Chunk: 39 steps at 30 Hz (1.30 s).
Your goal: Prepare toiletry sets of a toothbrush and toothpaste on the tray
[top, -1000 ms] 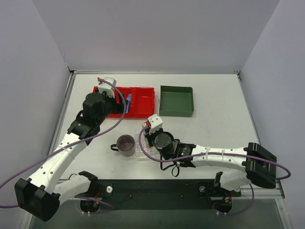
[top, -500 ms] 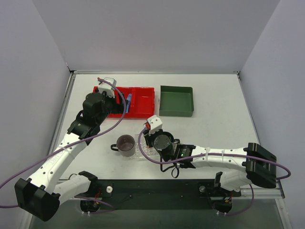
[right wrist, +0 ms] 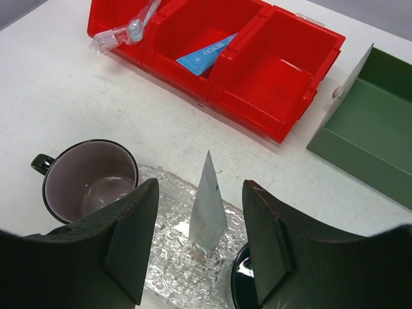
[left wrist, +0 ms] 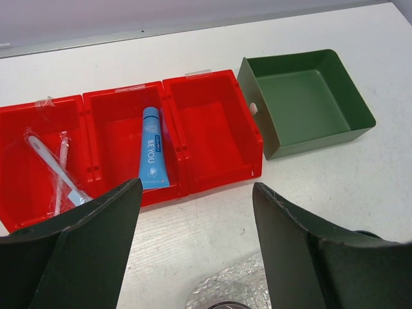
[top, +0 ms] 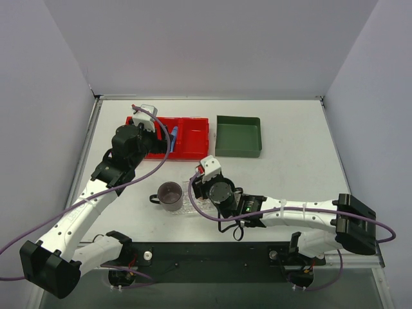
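- right claw (right wrist: 199, 193) is spread open over the tray (right wrist: 167, 257), white toothpaste (right wrist: 207, 212) lying loose between its fingers
- left claw (left wrist: 196, 187) hangs wide by the red bin (left wrist: 212, 122)

The tray (right wrist: 164, 257) is seen as clear, bumpy, glistening plastic; the toothpaste (right wrist: 207, 206) as smooth, matt white; the red bin (right wrist: 270, 84) as glossy plastic; the green bin (right wrist: 367, 122) as duller plastic.

toothpaste (right wrist: 207, 206): white tapered tube, resting on the tray | tray (right wrist: 168, 254): clear, bumpy, on the table beside the cup (right wrist: 90, 180) | toothbrush (left wrist: 151, 156): white, in the red bin (left wrist: 212, 132), left compartment
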Each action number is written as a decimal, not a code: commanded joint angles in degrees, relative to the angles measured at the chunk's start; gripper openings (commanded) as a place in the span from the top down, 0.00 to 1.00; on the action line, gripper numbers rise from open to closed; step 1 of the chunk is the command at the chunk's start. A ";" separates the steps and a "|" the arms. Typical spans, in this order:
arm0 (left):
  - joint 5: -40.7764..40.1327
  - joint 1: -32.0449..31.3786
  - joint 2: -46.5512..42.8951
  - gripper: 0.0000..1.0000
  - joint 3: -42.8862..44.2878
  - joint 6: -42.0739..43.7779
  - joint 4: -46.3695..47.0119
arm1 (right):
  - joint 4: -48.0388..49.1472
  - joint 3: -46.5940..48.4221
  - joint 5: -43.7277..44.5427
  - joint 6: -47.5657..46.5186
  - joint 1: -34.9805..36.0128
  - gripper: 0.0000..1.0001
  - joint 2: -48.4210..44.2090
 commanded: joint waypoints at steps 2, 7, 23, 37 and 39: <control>0.54 0.16 -0.26 0.20 0.65 0.00 2.33 | -0.06 1.13 1.20 1.85 -0.07 0.48 -3.10; 2.11 0.07 -0.35 0.20 0.65 0.62 2.68 | -1.38 1.13 -1.27 3.44 -1.21 0.44 -4.33; 3.43 3.50 0.00 0.20 0.74 -0.43 2.95 | -13.57 2.71 -15.12 7.30 -8.94 0.41 -16.00; 9.59 8.86 17.12 0.33 9.86 3.34 -3.20 | -38.64 7.47 -26.93 11.08 -21.95 0.50 -26.03; 10.12 8.86 21.61 0.38 12.42 4.13 -5.83 | -38.82 6.59 -27.72 11.78 -23.88 0.50 -28.40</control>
